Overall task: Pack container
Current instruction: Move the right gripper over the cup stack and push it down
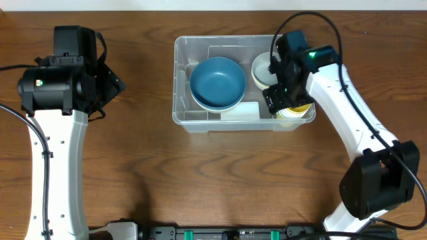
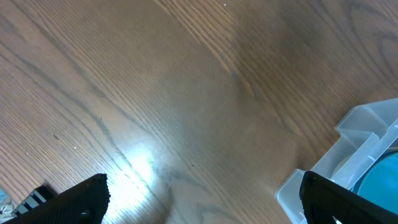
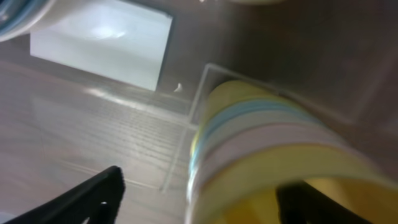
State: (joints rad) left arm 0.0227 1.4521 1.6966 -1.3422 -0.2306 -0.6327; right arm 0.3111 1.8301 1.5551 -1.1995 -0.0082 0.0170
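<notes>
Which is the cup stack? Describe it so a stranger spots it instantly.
Start at the clear plastic rectangular container mid-table. Go to its near right corner, beneath the right gripper. There sits a nested stack of pastel cups, yellow-rimmed, unlike the white bowl and blue bowl.

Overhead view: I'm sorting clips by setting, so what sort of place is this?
Probably a robotics lab bench, not a kitchen. The left arm and right arm stand on a plain wood-grain table, and a clear container holds a blue bowl and cups.
</notes>
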